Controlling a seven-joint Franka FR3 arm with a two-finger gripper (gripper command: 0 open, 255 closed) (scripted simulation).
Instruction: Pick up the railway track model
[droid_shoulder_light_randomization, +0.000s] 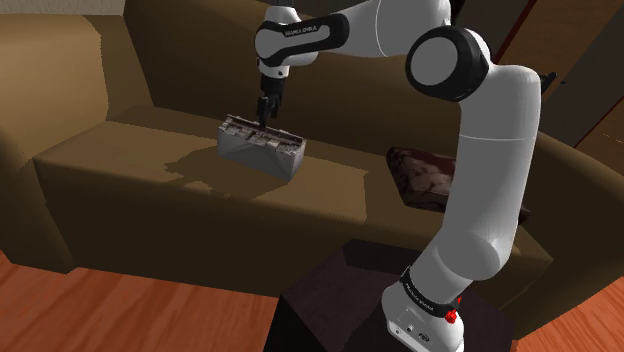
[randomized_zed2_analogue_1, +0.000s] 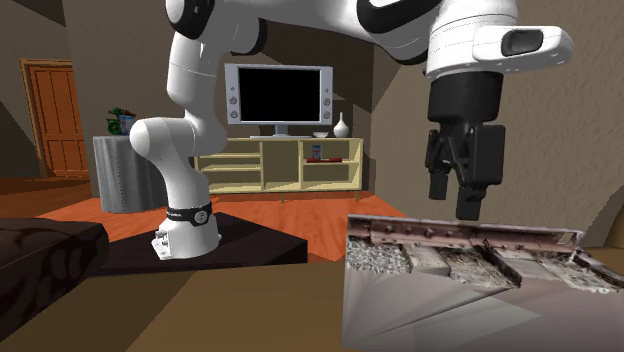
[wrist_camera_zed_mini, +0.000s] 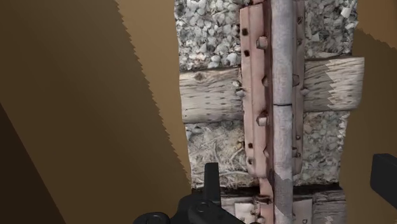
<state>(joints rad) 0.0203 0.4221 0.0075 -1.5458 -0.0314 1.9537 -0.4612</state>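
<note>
The railway track model is a grey block of gravel with wooden sleepers and a rusty rail on top, lying on the brown sofa seat. My black gripper hangs just above the model's middle, pointing down. From the second exterior view the gripper hovers a little over the model's rail. In the wrist view the rail runs between the fingers, and the gripper stands open without touching it.
A dark patterned cushion lies on the seat near the arm's base. The sofa back and armrest rise behind and beside the model. The dark stand sits on a wooden floor. A TV and shelf unit stand far off.
</note>
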